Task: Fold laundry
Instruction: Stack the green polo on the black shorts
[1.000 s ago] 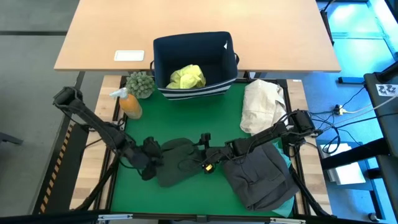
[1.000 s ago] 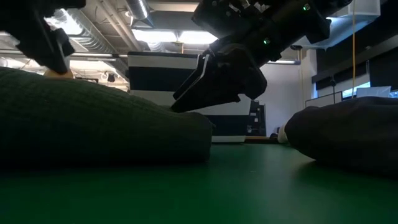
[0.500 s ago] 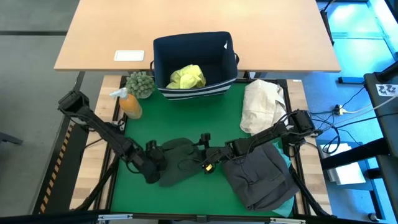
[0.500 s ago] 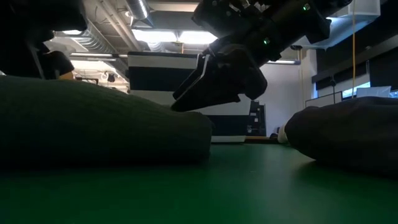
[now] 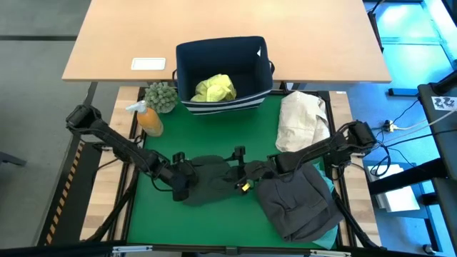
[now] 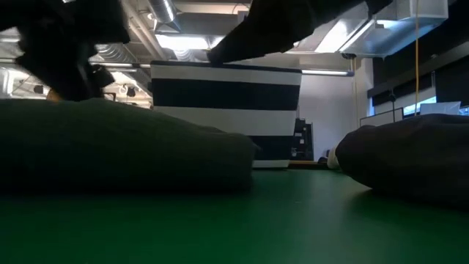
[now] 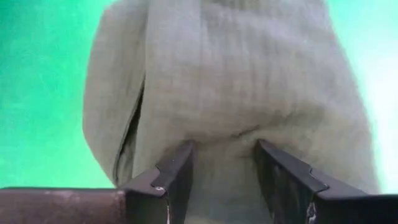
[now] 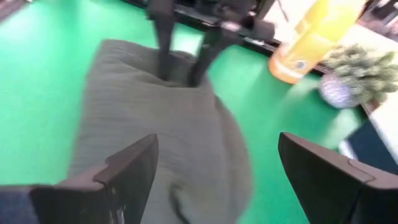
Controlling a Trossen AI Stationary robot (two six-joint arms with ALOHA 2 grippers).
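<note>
2 dark arms meet over a green mat (image 5: pixel 214 125) where an olive garment (image 5: pixel 211 178) lies in a soft heap near the front of the table. The left gripper (image 5: pixel 182 187) sits low at the garment's left edge; in its wrist view, the 2 fingers (image 7: pixel 177 177) stand narrowly apart with a fold of the ribbed olive cloth bulging between them, resting against the fabric without pinching it. The right gripper (image 5: pixel 239 171) hangs over the garment's right side, its jaws spread wide with nothing between them; its wrist view looks down past both fingers (image 8: pixel 127 171) onto the same heap, the left arm's gripper (image 8: pixel 180 65) at the far edge.

Just right of the olive piece, a charcoal garment (image 5: pixel 296 203) lies bunched at the mat's front right corner, with a turquoise one (image 5: pixel 330 232) peeking out beneath its edge. A yellow-green shirt (image 5: pixel 213 88) sits crumpled inside the navy bin (image 5: pixel 187 68) (striped along its base) at the back of the mat. A cream bundle (image 5: pixel 300 118) rests at the right rear, near the bin. An orange bottle (image 5: pixel 148 118) and a small plant (image 5: pixel 161 95) stand at the left rear corner, just beside each other.

From table height, the olive heap (image 6: pixel 110 150) fills the left foreground and the charcoal mound (image 6: pixel 410 158) the right, well apart.
</note>
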